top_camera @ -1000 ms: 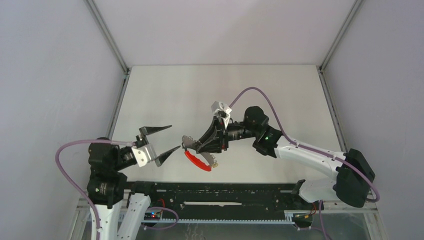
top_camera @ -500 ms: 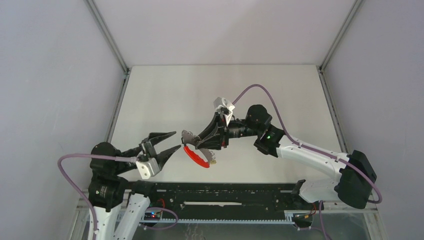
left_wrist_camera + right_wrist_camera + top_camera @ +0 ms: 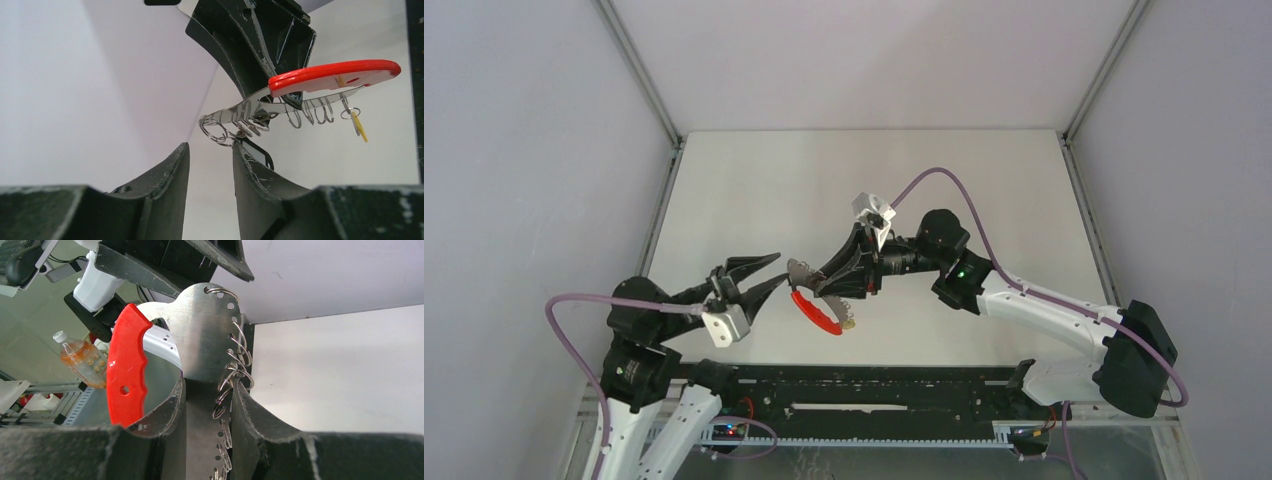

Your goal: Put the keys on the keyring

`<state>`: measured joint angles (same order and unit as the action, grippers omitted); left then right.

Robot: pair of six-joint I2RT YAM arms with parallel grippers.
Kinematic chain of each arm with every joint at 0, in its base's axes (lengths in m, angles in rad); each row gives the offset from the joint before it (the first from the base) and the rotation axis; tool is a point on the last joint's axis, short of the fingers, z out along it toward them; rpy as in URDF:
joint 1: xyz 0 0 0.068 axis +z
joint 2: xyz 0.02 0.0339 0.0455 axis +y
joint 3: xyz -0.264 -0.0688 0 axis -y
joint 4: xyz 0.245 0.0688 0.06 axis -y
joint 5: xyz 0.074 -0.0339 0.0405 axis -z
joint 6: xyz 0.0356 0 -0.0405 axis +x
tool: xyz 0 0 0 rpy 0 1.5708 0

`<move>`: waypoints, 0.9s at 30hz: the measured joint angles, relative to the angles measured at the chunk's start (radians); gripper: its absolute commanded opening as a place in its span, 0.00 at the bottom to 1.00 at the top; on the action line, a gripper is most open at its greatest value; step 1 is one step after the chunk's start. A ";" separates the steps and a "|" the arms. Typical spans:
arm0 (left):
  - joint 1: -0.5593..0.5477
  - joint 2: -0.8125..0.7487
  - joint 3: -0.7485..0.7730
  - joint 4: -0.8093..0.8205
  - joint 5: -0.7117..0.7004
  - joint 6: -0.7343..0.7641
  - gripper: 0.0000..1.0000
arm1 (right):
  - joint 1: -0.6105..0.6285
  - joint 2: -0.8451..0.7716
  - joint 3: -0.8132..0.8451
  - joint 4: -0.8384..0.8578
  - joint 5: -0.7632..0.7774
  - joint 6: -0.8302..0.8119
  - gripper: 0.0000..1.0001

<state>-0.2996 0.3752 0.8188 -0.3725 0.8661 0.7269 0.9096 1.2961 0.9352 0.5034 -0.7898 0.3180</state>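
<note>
**A:** Pale counter (image 3: pixel 754 190), grey walls. What's new?

**B:** The left fingers (image 3: pixel 172 180) have narrowed and swung in beside the keyring (image 3: pixel 819 315), nothing between them. The right fingers (image 3: pixel 161 420) pinch its metal plate (image 3: pixel 202 335), clear of the counter.

**A:** Obstacles?

**B:** Crowded wire rings (image 3: pixel 220 131). The yellow-tagged key (image 3: pixel 359 129) hangs on one; the black tag (image 3: pixel 255 151) dangles just behind the left fingers

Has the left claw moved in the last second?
Yes. The left gripper has edged right, away from the table's left rail, toward the keyring, its jaws narrowing.
</note>
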 measured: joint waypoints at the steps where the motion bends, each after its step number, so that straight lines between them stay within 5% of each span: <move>1: -0.005 0.006 0.000 0.002 -0.002 -0.009 0.40 | 0.000 0.000 0.000 0.002 0.000 0.002 0.18; 27: -0.069 0.014 0.000 0.005 -0.032 -0.102 0.34 | 0.000 0.002 0.000 0.006 -0.007 0.003 0.17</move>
<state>-0.3687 0.3893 0.8188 -0.3672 0.8337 0.6247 0.9096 1.2980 0.9356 0.5091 -0.7971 0.3210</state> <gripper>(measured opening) 0.342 0.358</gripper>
